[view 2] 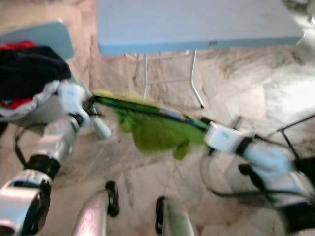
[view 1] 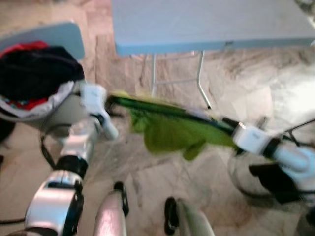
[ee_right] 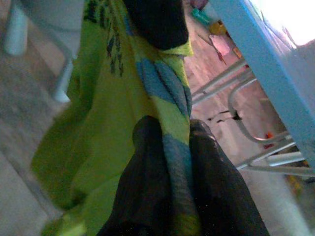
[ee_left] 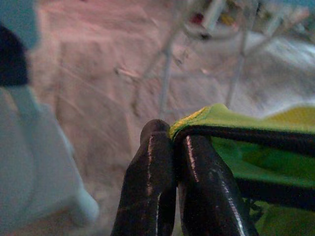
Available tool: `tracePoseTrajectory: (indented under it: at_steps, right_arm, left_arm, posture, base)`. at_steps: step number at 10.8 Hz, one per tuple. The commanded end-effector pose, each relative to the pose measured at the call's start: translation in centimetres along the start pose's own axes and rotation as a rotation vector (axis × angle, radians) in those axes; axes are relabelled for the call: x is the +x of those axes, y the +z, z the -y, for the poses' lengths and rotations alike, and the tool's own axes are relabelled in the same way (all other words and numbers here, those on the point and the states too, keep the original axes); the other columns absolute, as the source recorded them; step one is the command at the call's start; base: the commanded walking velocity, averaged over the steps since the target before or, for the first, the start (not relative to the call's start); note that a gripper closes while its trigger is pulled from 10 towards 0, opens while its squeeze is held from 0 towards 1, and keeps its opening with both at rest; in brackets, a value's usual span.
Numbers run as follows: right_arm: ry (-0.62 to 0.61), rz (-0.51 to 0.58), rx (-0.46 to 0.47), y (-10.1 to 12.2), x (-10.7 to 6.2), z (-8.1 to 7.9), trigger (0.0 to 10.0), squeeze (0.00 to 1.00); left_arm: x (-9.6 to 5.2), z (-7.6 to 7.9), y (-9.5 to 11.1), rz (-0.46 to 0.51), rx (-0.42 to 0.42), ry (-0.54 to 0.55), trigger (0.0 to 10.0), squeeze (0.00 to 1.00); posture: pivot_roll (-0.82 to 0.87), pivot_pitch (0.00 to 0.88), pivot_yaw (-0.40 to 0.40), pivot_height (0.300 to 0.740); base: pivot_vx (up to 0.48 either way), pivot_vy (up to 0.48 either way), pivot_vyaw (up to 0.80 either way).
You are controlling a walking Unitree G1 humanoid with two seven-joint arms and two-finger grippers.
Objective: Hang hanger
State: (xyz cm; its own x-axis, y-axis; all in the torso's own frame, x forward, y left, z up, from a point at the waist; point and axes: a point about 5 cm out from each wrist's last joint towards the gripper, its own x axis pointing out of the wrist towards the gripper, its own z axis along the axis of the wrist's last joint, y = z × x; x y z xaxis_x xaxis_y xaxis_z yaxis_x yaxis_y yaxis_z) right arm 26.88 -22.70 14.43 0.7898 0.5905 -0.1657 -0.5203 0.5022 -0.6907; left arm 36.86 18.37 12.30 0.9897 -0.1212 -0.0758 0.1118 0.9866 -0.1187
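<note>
- Left pincer (view 1: 109, 101) is closed on one end of a green garment (view 1: 170, 132); the left wrist view shows its two black fingers (ee_left: 155, 177) pressed together over the yellow-green hem and a dark edge that may be the hanger's bar.
- Right pincer (view 1: 227, 123) is closed on the other end; in the right wrist view the fingers (ee_right: 147, 196) pinch a fold of green cloth with blue-grey patches.
- Between the two pincers the garment is stretched in a line, sloping down from the robot's left to its right, with the body of the cloth sagging below over the stone floor (view 1: 157, 177).
- A dark strip runs along the top edge of the cloth. It could be a hanger, but the blur makes it impossible to tell.
- It is carried in the air in front of the near edge of a grey folding table (view 1: 211, 24), not resting on it; the table's metal legs (view 1: 202, 81) stand just behind.
- To the robot's left a chair (view 1: 59, 39) holds a heap of dark and red clothes (view 1: 34, 73).
- Judged from this, the step in hand is carrying the garment towards wherever it is to hang; the heavy blur suggests the robot is moving.
- No rail or hook can be made out, so the next move probably calls for finding one, keeping both grips firm and the cloth clear of the floor.
</note>
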Motion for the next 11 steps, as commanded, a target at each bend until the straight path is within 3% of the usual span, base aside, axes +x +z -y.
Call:
tracePoseTrajectory:
  at_steps: [1, 2, 3, 4, 5, 6, 7, 8, 10, 11]
  right_arm:
    - [-0.33, -0.207, 0.136, -3.5, -5.7, 4.7, 10.0, 0.0]
    - [-0.285, -0.022, 0.313, -0.9, -3.2, 0.4, 10.0, 0.0]
    - [-0.105, 0.06, 0.296, 0.5, -2.9, -2.5, 10.0, 0.0]
    - [-0.035, 0.071, 0.311, 0.6, -3.3, -3.2, 10.0, 0.0]
    - [0.077, 0.064, 0.366, 0.2, -5.1, -3.0, 10.0, 0.0]
    - [0.256, 0.046, 0.493, 0.3, -7.6, -2.8, 10.0, 0.0]
    - [0.355, -0.052, 0.41, -0.9, -9.0, -2.4, 10.0, 0.0]
    - [0.466, -0.071, 0.43, -0.7, -10.3, -2.0, 10.0, 0.0]
    - [0.404, 0.008, 0.443, 0.6, -9.5, 1.3, 10.0, 0.0]
    - [0.378, 0.086, 0.498, 1.7, -9.1, 2.5, 10.0, 0.0]
  left_arm:
    - [-4.8, -12.4, 1.1, 0.041, -0.111, 0.629, 0.0, 0.0]
    - [-4.1, -11.4, 0.8, 0.073, -0.305, 0.641, 0.0, 0.0]
    - [-3.6, -10.8, 0.9, 0.064, -0.287, 0.598, 0.0, 0.0]
    - [-3.5, -10.7, 0.9, 0.06, -0.291, 0.591, 0.0, 0.0]
    - [-3.3, -10.7, 1.0, 0.061, -0.312, 0.591, 0.0, 0.0]
    - [-3.5, -11.1, 1.0, 0.061, -0.341, 0.605, 0.0, 0.0]
    - [-3.7, -11.4, 1.0, 0.063, -0.337, 0.612, 0.0, 0.0]
    - [-3.8, -11.7, 1.0, 0.06, -0.336, 0.615, 0.0, 0.0]
    - [-3.9, -11.7, 0.7, 0.043, -0.354, 0.615, 0.0, 0.0]
    - [-3.8, -11.5, 0.5, 0.031, -0.373, 0.601, 0.2, 0.0]
  posture:
    - [-0.09, 0.266, -0.063, 0.74]
    - [-0.08, 0.267, -0.066, 0.74]
    - [-0.08, 0.267, -0.064, 0.74]
    - [-0.08, 0.268, -0.061, 0.74]
    - [-0.09, 0.268, -0.059, 0.74]
    - [-0.09, 0.268, -0.058, 0.74]
    - [-0.09, 0.269, -0.059, 0.74]
    - [-0.09, 0.269, -0.059, 0.74]
    - [-0.09, 0.268, -0.058, 0.74]
    - [-0.09, 0.267, -0.059, 0.74]
  base:
    - [0.0, 0.0, 0.0]
    - [0.0, 0.0, 0.0]
    - [0.0, 0.0, 0.0]
    - [0.0, 0.0, 0.0]
    - [0.0, 0.0, 0.0]
    - [0.0, 0.0, 0.0]
    - [0.0, 0.0, 0.0]
    - [0.0, 0.0, 0.0]
    - [0.0, 0.0, 0.0]
    - [0.0, 0.0, 0.0]
